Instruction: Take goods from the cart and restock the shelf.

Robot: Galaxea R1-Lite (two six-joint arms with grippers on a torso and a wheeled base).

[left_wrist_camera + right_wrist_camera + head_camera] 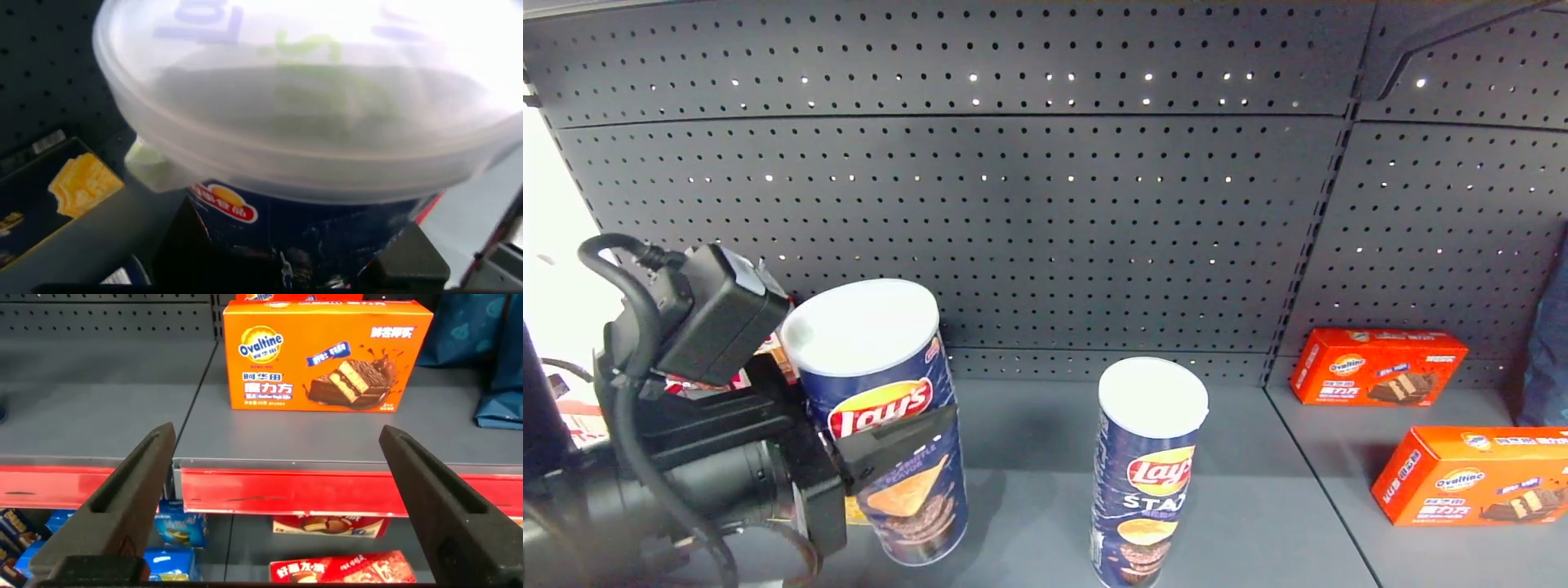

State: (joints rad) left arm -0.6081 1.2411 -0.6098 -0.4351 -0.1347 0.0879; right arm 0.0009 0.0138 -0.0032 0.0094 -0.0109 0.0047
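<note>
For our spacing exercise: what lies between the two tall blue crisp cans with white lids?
Only bare grey metal shelf separates the gripped can from the free can, in the head view.

Red-yellow logos on left chip can (890, 408) & middle can (1147, 474), oval logos on orange boxes (1376, 366); small print prob. illegible.

Blue, white-lidded chip can (882, 425) upright at left of grey shelf (1029, 490), second can (1147, 474) upright to its right.

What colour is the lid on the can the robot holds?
White lid, dark blue can; clearest in the head view.
</note>
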